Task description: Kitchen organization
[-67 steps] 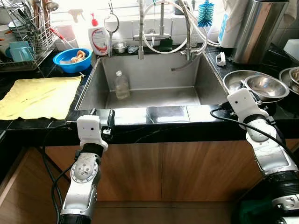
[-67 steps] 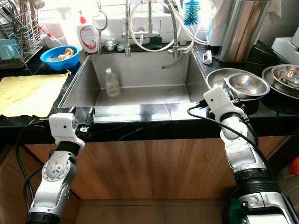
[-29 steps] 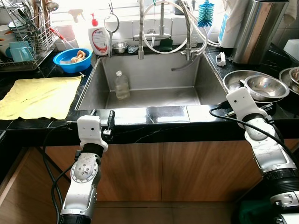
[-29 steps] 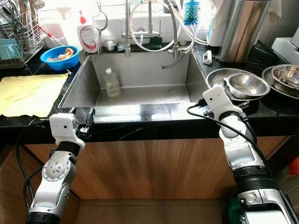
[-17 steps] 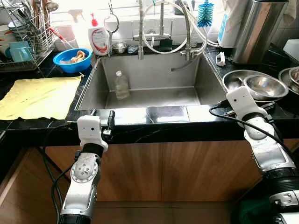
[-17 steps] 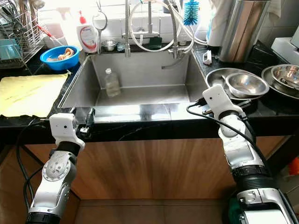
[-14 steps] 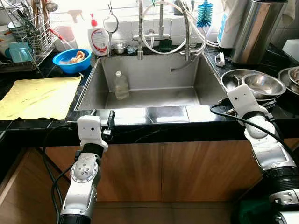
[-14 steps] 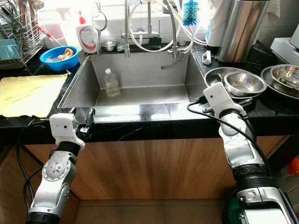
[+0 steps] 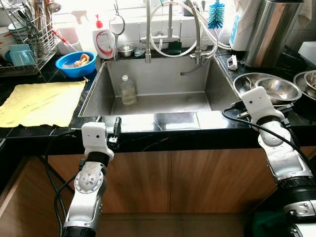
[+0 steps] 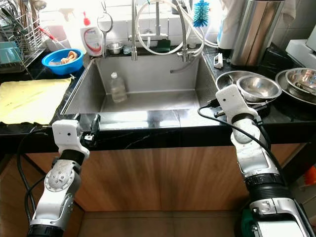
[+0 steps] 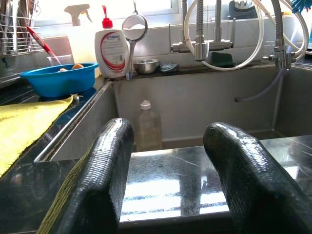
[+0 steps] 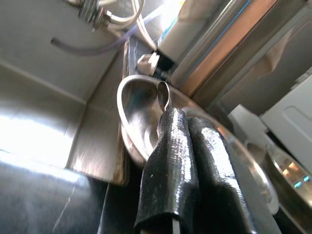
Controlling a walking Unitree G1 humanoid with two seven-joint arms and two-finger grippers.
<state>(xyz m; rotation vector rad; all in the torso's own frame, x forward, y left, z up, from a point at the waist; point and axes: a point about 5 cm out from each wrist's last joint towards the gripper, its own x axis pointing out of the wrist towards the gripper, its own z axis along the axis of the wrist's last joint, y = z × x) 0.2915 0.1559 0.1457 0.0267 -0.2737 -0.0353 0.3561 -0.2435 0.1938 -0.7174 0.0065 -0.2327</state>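
The sink [image 9: 158, 101] basin lies mostly open, with one clear bottle [image 9: 128, 90] standing near its back-left corner. Faucet hoses [image 9: 182, 29] loop over the back rim. On the right of the table [image 9: 187, 121], stacked steel bowls [image 9: 276, 89] crowd the right tool [image 12: 187, 146], whose fingers are pressed together.

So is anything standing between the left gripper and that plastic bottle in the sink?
Only the sink's front rim. The left gripper sits open at the counter edge, and the bottle stands upright against the sink's back wall, with bare sink floor before it. Nothing else visible blocks it.
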